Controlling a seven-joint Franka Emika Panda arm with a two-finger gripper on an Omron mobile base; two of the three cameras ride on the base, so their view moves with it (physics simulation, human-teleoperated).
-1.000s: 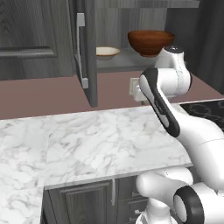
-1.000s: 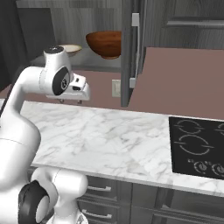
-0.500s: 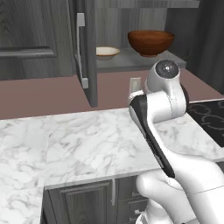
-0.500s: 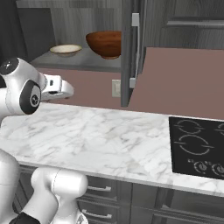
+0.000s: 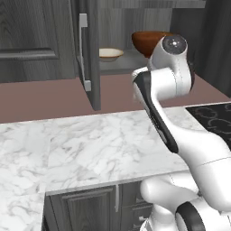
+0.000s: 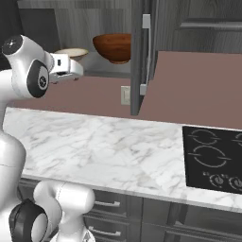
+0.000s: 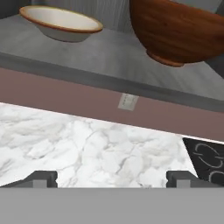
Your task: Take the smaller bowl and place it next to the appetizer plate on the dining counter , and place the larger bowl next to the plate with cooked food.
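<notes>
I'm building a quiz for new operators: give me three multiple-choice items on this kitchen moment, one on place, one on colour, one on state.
1. Where does the smaller bowl sit?
A. cabinet shelf
B. cooktop
C. floor

2. What colour is the larger bowl?
A. blue
B. reddish-brown
C. white

3. How is the tool?
A. shut on a bowl
B. open, holding nothing
C. shut on the door handle

Answers: 1 A, it rests on the grey shelf beside the larger bowl. 2 B, glossy reddish-brown. 3 B, fingertips stand far apart with nothing between them.
</notes>
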